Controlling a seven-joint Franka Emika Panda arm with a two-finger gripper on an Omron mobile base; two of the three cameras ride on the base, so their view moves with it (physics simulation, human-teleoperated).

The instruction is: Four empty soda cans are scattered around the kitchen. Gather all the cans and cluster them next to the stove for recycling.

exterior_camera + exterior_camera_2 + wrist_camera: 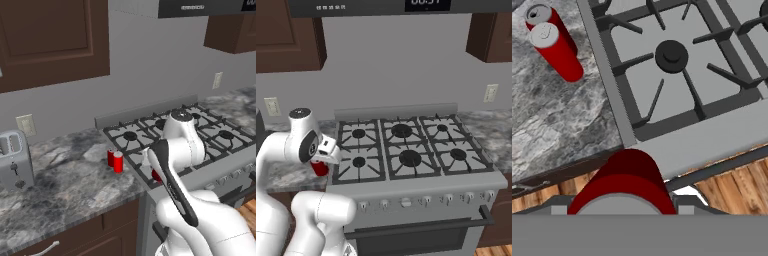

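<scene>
My gripper [322, 161] is shut on a red soda can [624, 182]. The can hangs above the front left corner of the stove [677, 55], over the seam between range and counter. The same can shows as a red patch under the hand [158, 176] and beside the white wrist [319, 169]. Two more red soda cans with silvery tops [118, 162] [111, 157] stand upright and close together on the marble counter, just left of the stove [200, 135]. The hand view shows this pair at the upper left [557, 50]. My fingertips show on both sides of the held can.
A silver toaster [15, 161] stands at the far left of the grey marble counter [65, 185]. Dark wood cabinets hang above, and a range hood [381, 6] hangs over the stove [406, 150]. More counter [491, 132] lies right of the range. Wood floor [732, 185] lies below.
</scene>
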